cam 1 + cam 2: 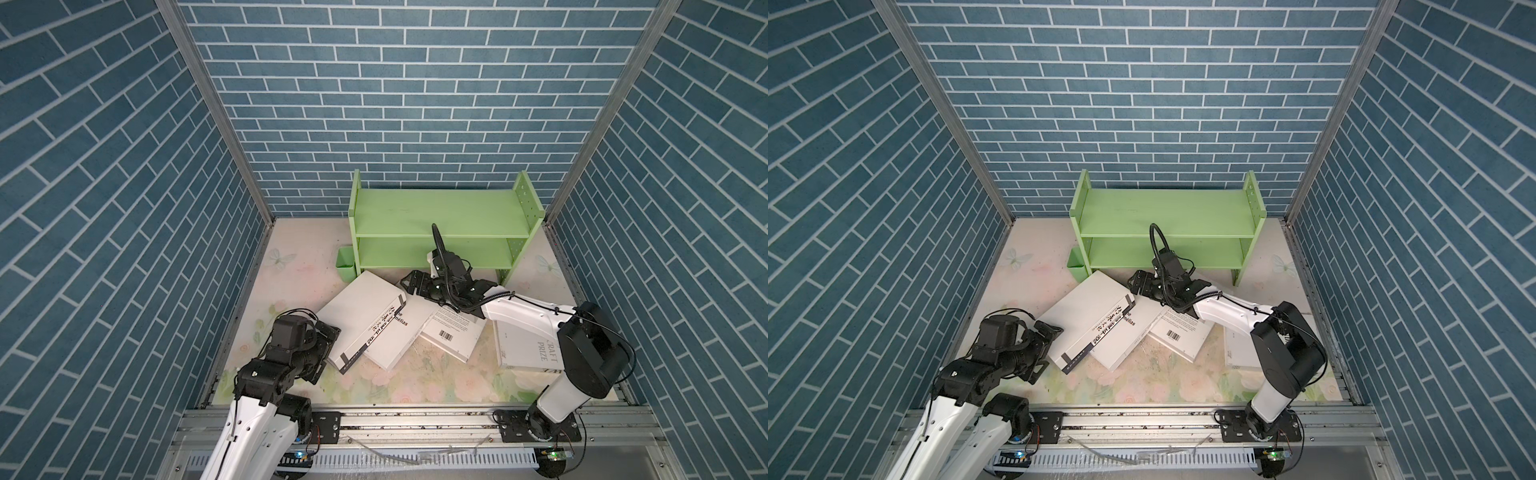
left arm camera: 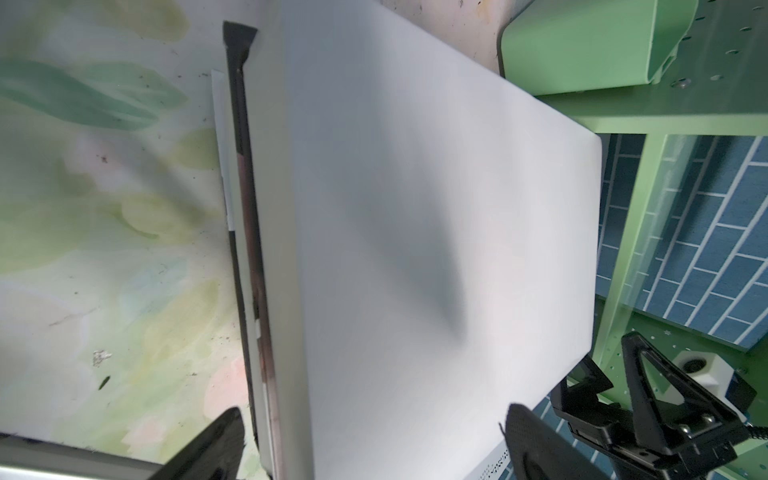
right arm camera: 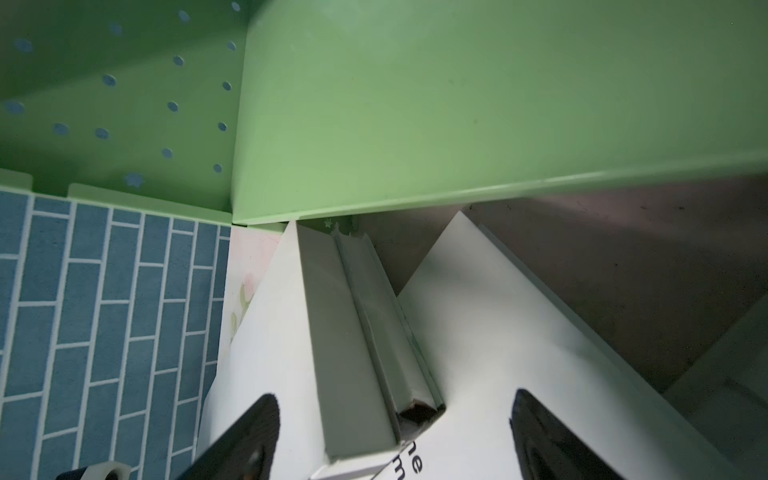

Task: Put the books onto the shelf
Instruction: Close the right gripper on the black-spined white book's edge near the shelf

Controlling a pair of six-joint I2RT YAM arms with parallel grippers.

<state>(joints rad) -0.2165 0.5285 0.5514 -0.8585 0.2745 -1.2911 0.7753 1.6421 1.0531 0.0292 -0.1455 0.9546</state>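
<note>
- Four white books lie loose mid-table, none shelved. The green shelf [image 1: 432,216] stands at the table's [image 1: 415,382] back edge with both boards bare. A small green bin [image 1: 345,262] hangs at its left end.
- The top book [image 1: 357,316], with a black-taped spine, lies askew across the second book [image 1: 399,336]. Its far corner is close to the shelf's foot.
- The barcode book [image 1: 453,332] is partly under the pile. The fourth book [image 1: 521,345] lies toward the right edge, under the right arm.
- Left gripper [image 1: 329,334]: fingers [image 2: 212,449] spread wide at the top book's near-left edge. One is out past that edge and the other is over the cover, and they hold nothing.
- Right gripper [image 1: 409,286]: fingers [image 3: 245,432] spread either side of the top book's far spine corner, just before the lower board. They are not clamped on it.
- Step, as I read it: a two-arm pickup of the top book.
- To do it well:
  - Each pair of fingers should close across the top book's thickness only. The right fingers risk catching the second book's cover too.
  - Close both sides before lifting, and raise the book level so it does not pivot or drag the pile.
  - Stand the book upright before it enters the shelf, and clear the board's front lip.
  - Keep the right wrist cable off the upper board.
</note>
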